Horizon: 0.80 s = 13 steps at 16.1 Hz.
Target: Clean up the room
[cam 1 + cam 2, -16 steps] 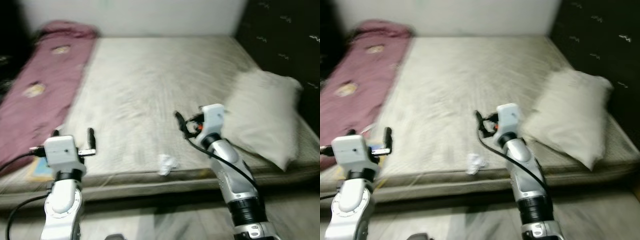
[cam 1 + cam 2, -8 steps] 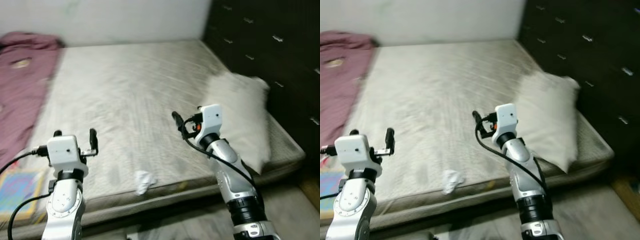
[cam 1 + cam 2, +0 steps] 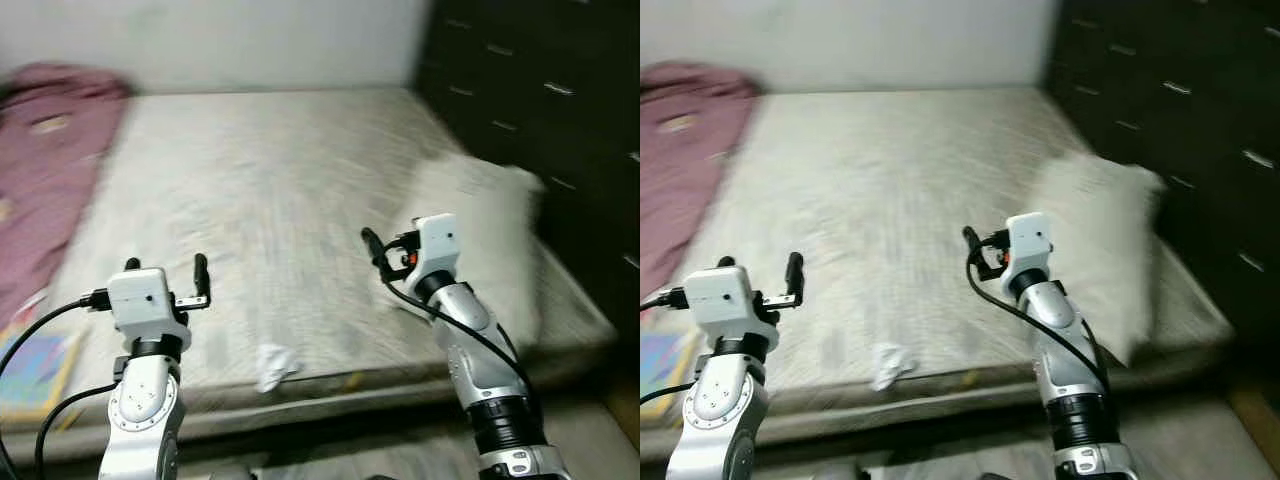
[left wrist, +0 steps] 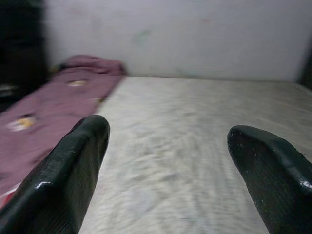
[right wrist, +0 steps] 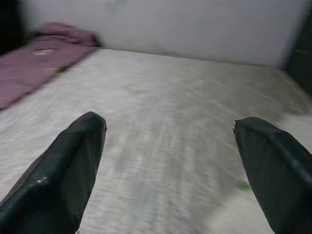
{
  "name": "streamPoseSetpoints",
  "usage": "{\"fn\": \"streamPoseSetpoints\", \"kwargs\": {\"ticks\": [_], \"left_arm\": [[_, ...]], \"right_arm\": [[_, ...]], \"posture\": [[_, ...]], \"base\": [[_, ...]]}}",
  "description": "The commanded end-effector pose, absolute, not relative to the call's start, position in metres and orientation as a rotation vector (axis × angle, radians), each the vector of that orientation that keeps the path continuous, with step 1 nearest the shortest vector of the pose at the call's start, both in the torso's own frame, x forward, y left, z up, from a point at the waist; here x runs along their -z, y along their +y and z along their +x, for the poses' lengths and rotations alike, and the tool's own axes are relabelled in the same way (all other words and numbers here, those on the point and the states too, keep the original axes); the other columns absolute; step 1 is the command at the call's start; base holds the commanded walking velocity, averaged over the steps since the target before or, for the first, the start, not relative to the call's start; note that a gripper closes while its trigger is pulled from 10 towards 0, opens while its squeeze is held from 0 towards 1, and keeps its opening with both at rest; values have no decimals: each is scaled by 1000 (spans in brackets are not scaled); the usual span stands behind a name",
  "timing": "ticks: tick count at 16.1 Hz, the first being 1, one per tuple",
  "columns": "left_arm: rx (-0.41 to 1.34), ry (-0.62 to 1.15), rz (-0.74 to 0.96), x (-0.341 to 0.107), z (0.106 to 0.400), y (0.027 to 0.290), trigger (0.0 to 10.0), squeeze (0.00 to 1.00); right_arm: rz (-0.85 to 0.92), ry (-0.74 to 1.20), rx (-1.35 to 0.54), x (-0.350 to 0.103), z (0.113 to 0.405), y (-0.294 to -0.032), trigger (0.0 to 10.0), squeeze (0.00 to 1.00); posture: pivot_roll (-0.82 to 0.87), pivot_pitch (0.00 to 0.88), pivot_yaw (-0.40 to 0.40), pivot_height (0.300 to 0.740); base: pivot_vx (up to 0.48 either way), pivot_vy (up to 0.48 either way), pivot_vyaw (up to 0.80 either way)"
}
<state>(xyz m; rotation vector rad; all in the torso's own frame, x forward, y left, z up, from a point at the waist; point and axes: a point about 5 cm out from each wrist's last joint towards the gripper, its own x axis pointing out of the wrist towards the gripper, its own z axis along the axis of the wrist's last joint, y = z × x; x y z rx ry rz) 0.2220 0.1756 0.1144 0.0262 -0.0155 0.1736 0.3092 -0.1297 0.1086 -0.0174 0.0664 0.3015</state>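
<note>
Bed [image 3: 270, 190]: bare mattress, wide open surface between both arms. Near edge carries a crumpled white tissue [image 3: 272, 365], long axis roughly toward the far wall, tilted. White pillow [image 3: 490, 240] along right edge, beside dark studded headboard. Maroon blanket [image 3: 40, 190] along left edge. Left gripper [image 4: 170, 161] and right gripper [image 5: 170, 161]: jaws wide apart, holding nothing, above mattress.
</note>
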Motion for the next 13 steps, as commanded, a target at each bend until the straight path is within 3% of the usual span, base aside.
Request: {"fn": "streamPoseSetpoints", "kwargs": {"ticks": [1,3,7,13], "left_arm": [[-188,-3,33,-113,223,177,10000,0],[-194,9,23,-111,223,177,10000,0],[-182,13,9,-111,223,177,10000,0],[-187,23,-18,-110,224,177,10000,0]], "right_arm": [[-19,51,-317,-112,312,-126,10000,0],[-15,54,-301,-112,314,-129,10000,0],[7,53,-283,-112,314,-130,10000,0],[18,53,-272,-113,316,-132,10000,0]], "posture": [[8,0,-38,740],[8,0,-38,740],[7,0,-37,740],[2,0,-38,740]], "base": [[0,0,800],[0,0,622],[0,62,0],[0,480,0]]}}
